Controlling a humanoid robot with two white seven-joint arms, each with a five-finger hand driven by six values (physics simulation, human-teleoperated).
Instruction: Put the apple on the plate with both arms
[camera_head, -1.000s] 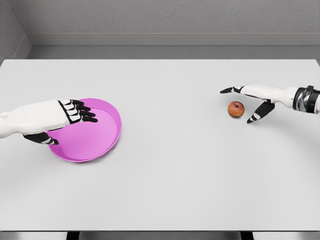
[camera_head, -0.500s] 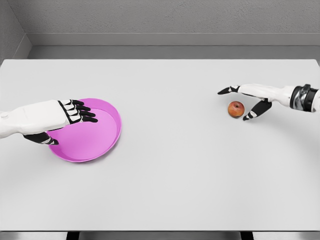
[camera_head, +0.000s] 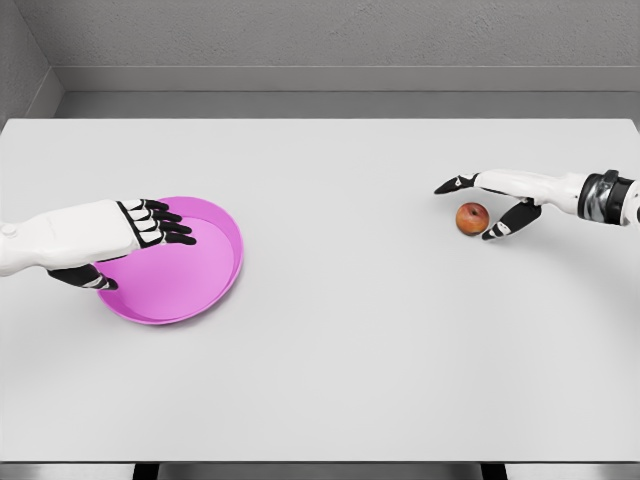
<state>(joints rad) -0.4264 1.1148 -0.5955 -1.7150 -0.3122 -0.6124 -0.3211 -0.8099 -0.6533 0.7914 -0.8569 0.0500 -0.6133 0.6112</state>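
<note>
At the near left, a shallow, glossy pink plate (camera_head: 205, 285) is overlapped by the left hand (camera_head: 140, 232), fingers relaxed and clasping nothing, seemingly placed to steady it. Farther right, the round, reddish apple (camera_head: 472, 218) lies on the matte white bench (camera_head: 340, 350), bracketed by the spread right hand (camera_head: 490, 200), not yet grasped.

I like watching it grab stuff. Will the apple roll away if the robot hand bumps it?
Probably, yes. The apple is round and sits loose on the flat, smooth table, so a sideways nudge would likely send it rolling. The right robot hand has its fingers spread around it, which may stop it. It looks small and firm, so likely light and not squashy.
</note>
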